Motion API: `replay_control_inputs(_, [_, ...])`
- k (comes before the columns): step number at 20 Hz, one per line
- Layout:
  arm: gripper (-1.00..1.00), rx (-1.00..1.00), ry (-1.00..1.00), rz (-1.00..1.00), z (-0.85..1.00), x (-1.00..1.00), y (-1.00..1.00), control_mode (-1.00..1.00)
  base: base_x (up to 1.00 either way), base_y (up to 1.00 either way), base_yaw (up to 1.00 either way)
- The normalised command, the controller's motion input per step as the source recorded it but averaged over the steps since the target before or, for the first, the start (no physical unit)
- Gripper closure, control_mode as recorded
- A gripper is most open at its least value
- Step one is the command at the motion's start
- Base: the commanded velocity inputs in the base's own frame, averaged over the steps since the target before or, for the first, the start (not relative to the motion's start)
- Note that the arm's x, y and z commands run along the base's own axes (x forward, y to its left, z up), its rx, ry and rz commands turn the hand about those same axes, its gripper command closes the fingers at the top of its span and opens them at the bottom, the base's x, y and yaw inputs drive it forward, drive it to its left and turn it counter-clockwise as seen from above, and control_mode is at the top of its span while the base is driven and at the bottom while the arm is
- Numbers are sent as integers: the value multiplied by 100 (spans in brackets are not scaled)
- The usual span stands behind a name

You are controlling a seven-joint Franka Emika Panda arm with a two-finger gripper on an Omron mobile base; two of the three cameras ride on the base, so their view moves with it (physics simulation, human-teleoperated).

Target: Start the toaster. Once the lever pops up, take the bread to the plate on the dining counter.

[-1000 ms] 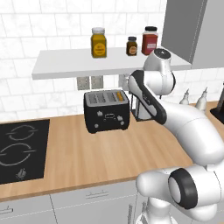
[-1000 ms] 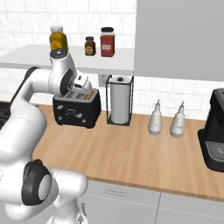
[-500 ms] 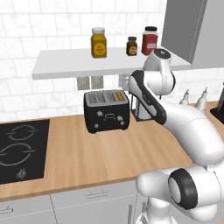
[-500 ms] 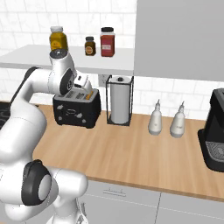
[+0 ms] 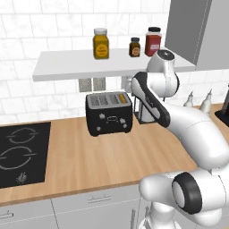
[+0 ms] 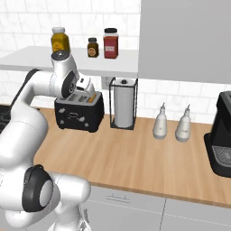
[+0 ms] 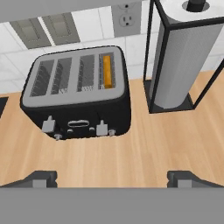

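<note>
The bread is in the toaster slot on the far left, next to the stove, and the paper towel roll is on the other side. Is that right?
Not quite. The hand view shows the bread in the toaster's slot nearest the paper towel roll, not the far-left one. The roll does stand on that other side.

Open worktop (image 7: 144, 153) across the lower half of the hand view, in front of the toaster (image 7: 78, 94); free passage there. Just right of the toaster, a black-framed paper towel holder (image 7: 181, 57), leaving only a narrow gap between the two. Behind, at the top of the frame, tiled wall with an outlet (image 7: 127, 17). In the left base view, a shelf (image 5: 112, 65) with jars overhanging the toaster at upper centre, limiting headroom. Left of the toaster, bare wood up to the cooktop (image 5: 22, 154) at lower left.
</note>
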Motion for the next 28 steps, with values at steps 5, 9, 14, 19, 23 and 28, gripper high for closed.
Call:
replay_control_inputs(5, [-100,0,0,0,0,0,0,-100,0,0,0])
replay_control_inputs(9, [-100,0,0,0,0,0,0,-100,0,0,0])
replay_control_inputs(14, [-100,0,0,0,0,0,0,-100,0,0,0])
replay_control_inputs(19, [-100,0,0,0,0,0,0,-100,0,0,0])
replay_control_inputs(23, [-100,0,0,0,0,0,0,-100,0,0,0])
replay_control_inputs(28, [-100,0,0,0,0,0,0,-100,0,0,0])
